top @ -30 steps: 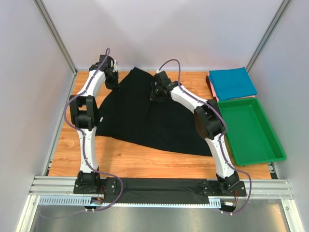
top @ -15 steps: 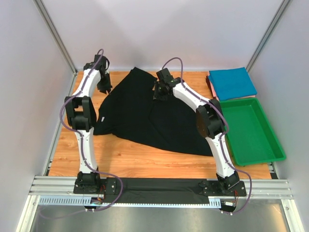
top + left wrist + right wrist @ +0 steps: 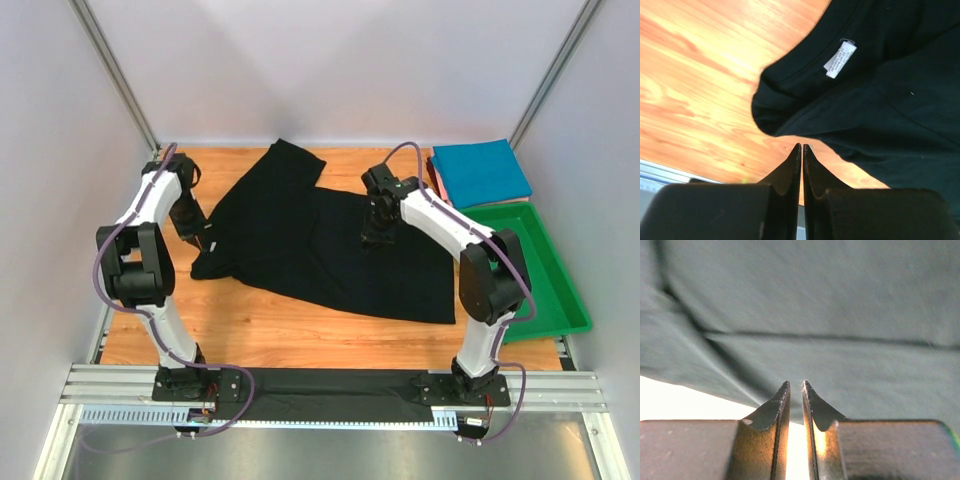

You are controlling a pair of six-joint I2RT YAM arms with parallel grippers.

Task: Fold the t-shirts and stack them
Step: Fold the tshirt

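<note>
Around you: the green tray [image 3: 520,275] sits at the right edge of the table [image 3: 270,325]. Just past its far end lies the folded teal-blue t-shirt [image 3: 482,172], and a reddish t-shirt [image 3: 436,180] shows as a strip under that shirt's left edge.
In the way: your right arm reaches out over the right part of the black t-shirt [image 3: 320,250], with its elbow above the left side of the tray.
Black t-shirt: it lies spread across the middle of the table, close beside the folded pair. One corner points to the far edge, and the neck, with its white label [image 3: 840,59], is at the left.
Left tool [image 3: 802,148]: closed to a hairline, with nothing in it. It hangs at the left edge of the black t-shirt, with the collar and label just beyond the tips.
Right tool [image 3: 795,385]: the fingers stand a narrow slit apart, with nothing between them. It is above the black t-shirt, right of the middle. The tips do not touch the cloth.
</note>
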